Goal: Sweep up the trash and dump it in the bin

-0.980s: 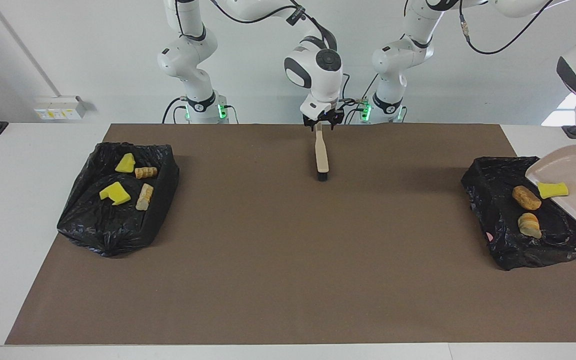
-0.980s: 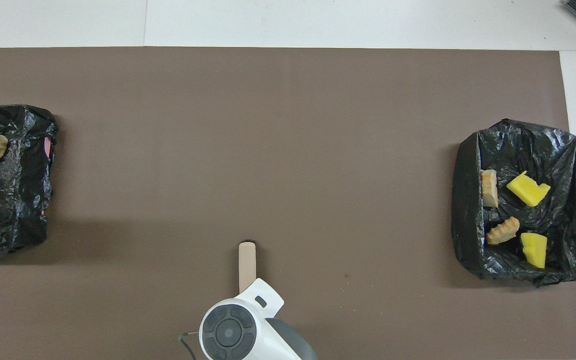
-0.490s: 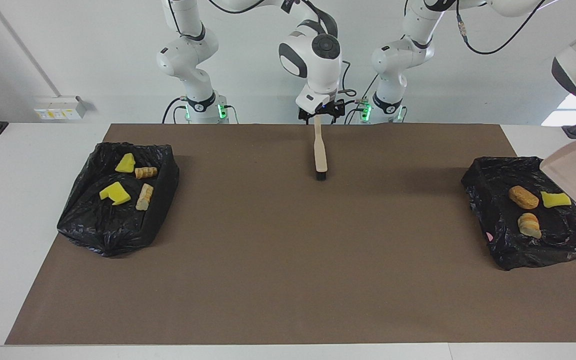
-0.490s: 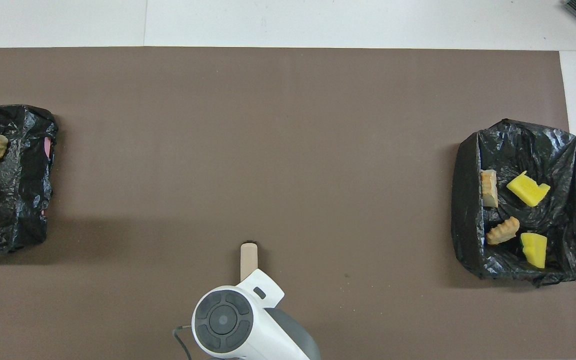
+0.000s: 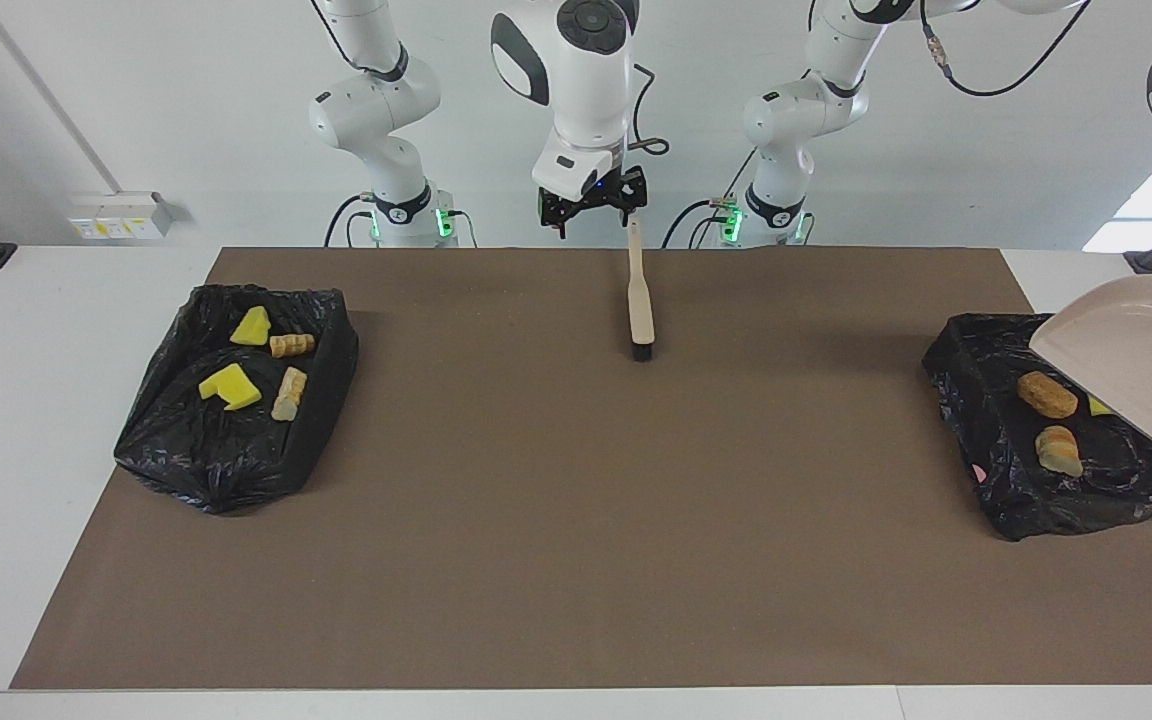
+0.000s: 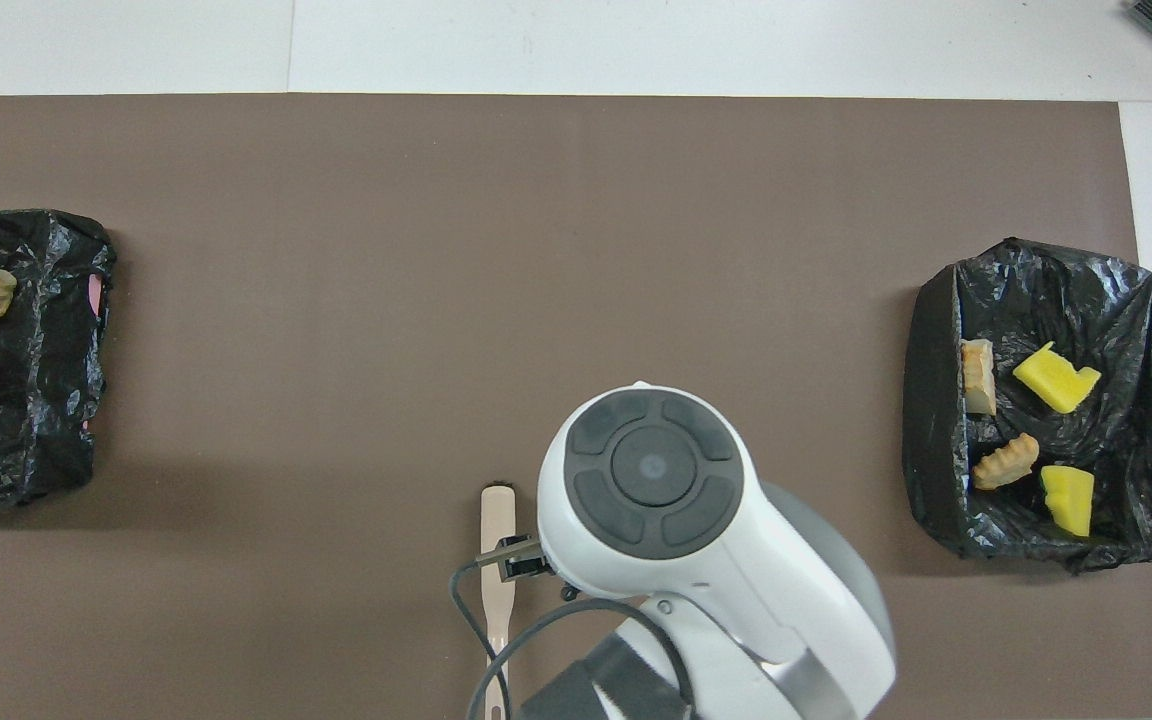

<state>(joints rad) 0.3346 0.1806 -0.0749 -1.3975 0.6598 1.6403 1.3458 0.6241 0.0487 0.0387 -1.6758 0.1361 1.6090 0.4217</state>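
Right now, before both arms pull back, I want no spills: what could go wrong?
1. The right gripper hangs open well above the brush; a sideways move would clear it.
2. The dustpan, tilted over the bin at the left arm's end, sits low above the yellow scrap; its lip might snag the bin or drag the scrap out.

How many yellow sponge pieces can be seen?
3: two in the bin at the right arm's end, one sliver in the other bin, mostly hidden under the dustpan.
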